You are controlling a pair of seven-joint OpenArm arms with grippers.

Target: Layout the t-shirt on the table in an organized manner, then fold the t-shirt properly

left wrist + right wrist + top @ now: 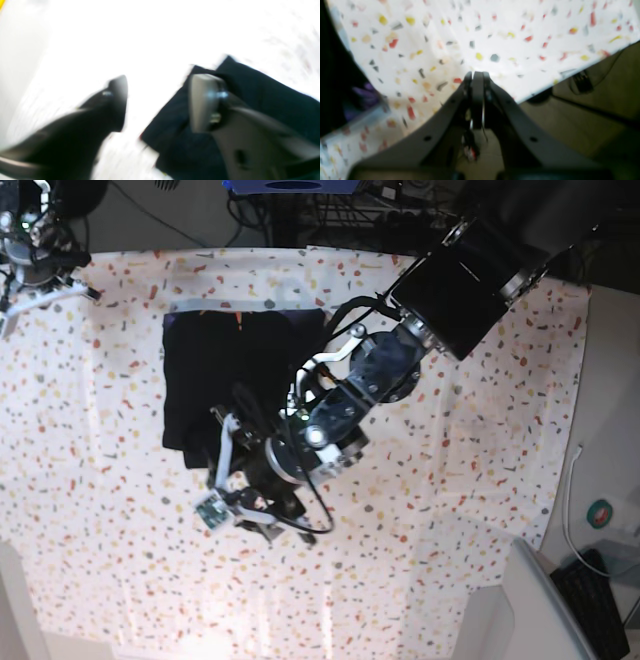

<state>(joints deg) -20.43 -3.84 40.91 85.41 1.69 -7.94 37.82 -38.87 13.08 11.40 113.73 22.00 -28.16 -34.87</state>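
The t-shirt (pixel 240 375) is lying folded into a compact block on the worktop (pixel 450 480); folding is judged nearly done. The left hand (pixel 157 100) is partly open and closing, gripping nothing; the right hand (pixel 477 75) is being kept closed, empty.

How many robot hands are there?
2. The left hand is open over the near edge of the black t-shirt. The right hand is shut at the table's far corner.
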